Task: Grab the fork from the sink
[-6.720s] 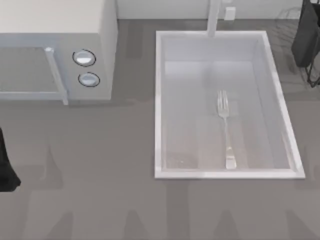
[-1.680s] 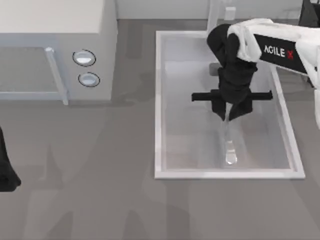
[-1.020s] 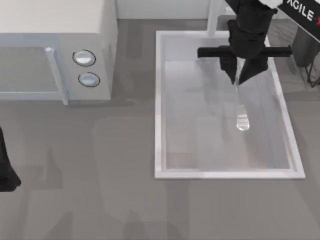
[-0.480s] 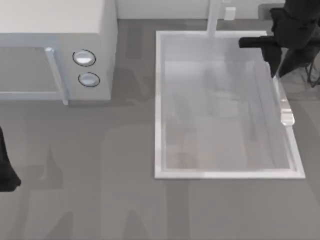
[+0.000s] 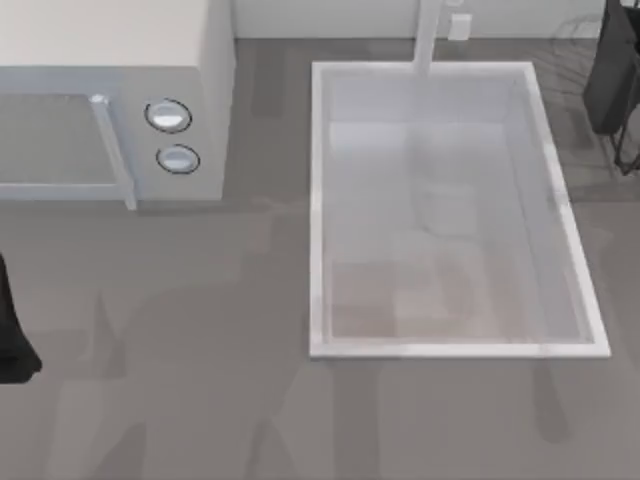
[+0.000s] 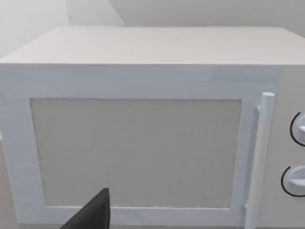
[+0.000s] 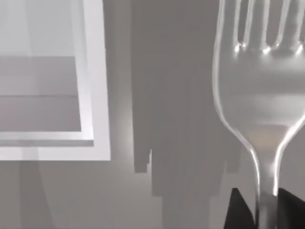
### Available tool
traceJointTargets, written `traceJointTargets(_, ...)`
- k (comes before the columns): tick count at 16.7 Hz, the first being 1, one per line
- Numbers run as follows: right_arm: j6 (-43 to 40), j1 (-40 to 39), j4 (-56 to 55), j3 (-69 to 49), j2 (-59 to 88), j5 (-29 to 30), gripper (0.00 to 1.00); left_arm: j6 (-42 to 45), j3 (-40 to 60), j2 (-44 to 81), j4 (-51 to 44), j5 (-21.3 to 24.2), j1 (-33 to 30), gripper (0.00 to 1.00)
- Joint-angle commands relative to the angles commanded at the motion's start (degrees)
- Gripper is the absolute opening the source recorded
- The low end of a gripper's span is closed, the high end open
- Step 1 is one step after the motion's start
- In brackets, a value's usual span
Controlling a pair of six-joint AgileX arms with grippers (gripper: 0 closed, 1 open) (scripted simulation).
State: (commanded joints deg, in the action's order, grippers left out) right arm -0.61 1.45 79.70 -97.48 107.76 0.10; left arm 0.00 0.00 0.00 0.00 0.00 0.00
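The fork (image 7: 259, 95), slim and silvery, hangs close in the right wrist view, tines away from the wrist. My right gripper (image 7: 264, 212) is shut on its thin handle, a dark fingertip on each side. Under the fork lies grey counter, and the sink's white rim (image 7: 95, 95) stands off to one side of it. From above, the sink (image 5: 320, 200) is a pale basin with a white faucet post (image 5: 428, 35) at its far edge. The right arm is out of the top view. My left arm (image 5: 12, 335) is parked at the left edge.
A white microwave (image 5: 110, 100) with two round knobs (image 5: 168, 116) stands at the back left, and its door (image 6: 143, 143) faces the left wrist camera. A dark wire rack (image 5: 585, 35) sits at the back right. Bare grey counter (image 5: 200, 400) runs along the front.
My right gripper closed on the fork in the sink, lifted it, and carried it right past the rim. The fork has left the top view. The left arm has not moved.
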Motion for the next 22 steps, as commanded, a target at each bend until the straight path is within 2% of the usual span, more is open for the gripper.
traceJointTargets(8, -1.11, 0.96, -0.91, 2.44, -1.29, 0.01, 0.00, 0.00, 0.00, 0.00, 0.00, 0.00, 0.00, 1.00)
traceJointTargets(17, -0.96, 0.99, -22.55, 20.62, 1.66, -0.04, 0.00, 0.00, 0.00, 0.00, 0.00, 0.00, 0.00, 1.00)
traceJointTargets(22, -0.95, 0.99, -24.17, 22.22, 1.98, -0.05, 0.00, 0.00, 0.00, 0.00, 0.00, 0.00, 0.00, 1.00)
